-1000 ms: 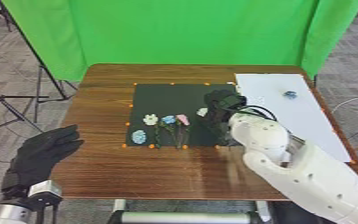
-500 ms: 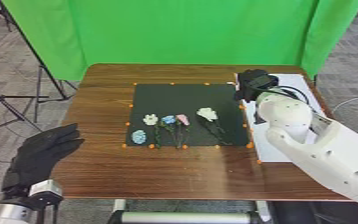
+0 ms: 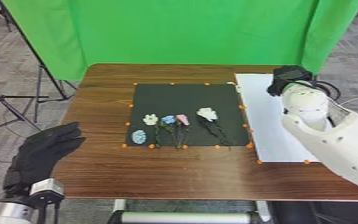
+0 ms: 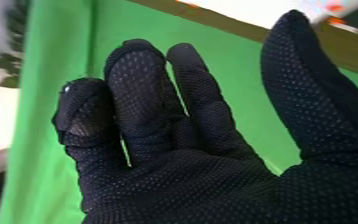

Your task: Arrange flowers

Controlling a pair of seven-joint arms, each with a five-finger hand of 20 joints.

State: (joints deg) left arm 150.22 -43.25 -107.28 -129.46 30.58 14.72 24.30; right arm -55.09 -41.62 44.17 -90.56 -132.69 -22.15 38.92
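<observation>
The right hand, in a black fabric glove [image 3: 291,74], is above the far right part of the white rectangular sheet [image 3: 273,135]. In the right wrist view, the right hand [image 4: 189,185] is open, its fingers mostly extended and its thumb spread well apart from them. The left hand, also in a black fabric glove [image 3: 42,150], is at the left edge of the brown wooden table [image 3: 162,175], open with fingers straight.

The flowers lie on the black rectangular mat [image 3: 184,97], left of the sheet. A small white flower [image 3: 151,119], a blue flower [image 3: 168,119] and a pink flower [image 3: 182,119] lie side by side, with green stems towards the near edge. A larger white flower [image 3: 207,114] lies to their right, its stem slanting. A light-blue clustered bloom [image 3: 139,136] lies near the mat's near left corner. A green curtain [image 3: 167,30] hangs behind the table.
</observation>
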